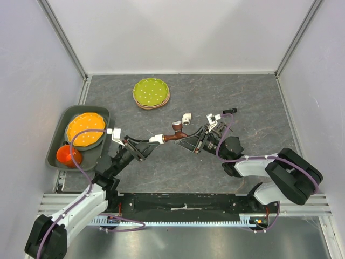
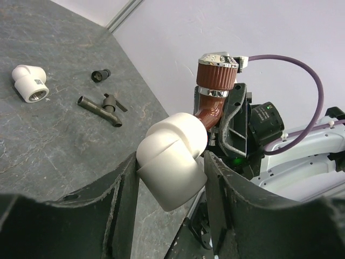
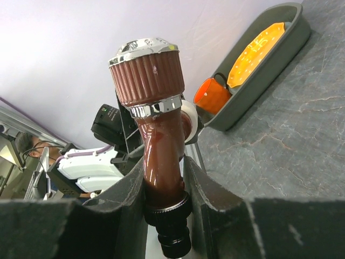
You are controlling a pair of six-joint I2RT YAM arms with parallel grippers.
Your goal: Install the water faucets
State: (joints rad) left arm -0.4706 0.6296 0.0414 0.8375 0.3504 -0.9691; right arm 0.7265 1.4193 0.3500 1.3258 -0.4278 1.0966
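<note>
I see both arms meeting above the middle of the grey table [image 1: 253, 102]. My left gripper [image 1: 149, 143] is clamped on a white elbow fitting [image 2: 172, 162]. My right gripper [image 1: 190, 141] is closed around the stem of the reddish-brown faucet [image 3: 159, 135], whose end meets that elbow. The dark grey faucet [image 2: 102, 107] lies flat on the table, at ten o'clock from the held elbow in the left wrist view. A short black cylinder [image 2: 99, 75] sits near it at twelve o'clock, and a second white elbow [image 2: 30, 82] at nine o'clock.
</note>
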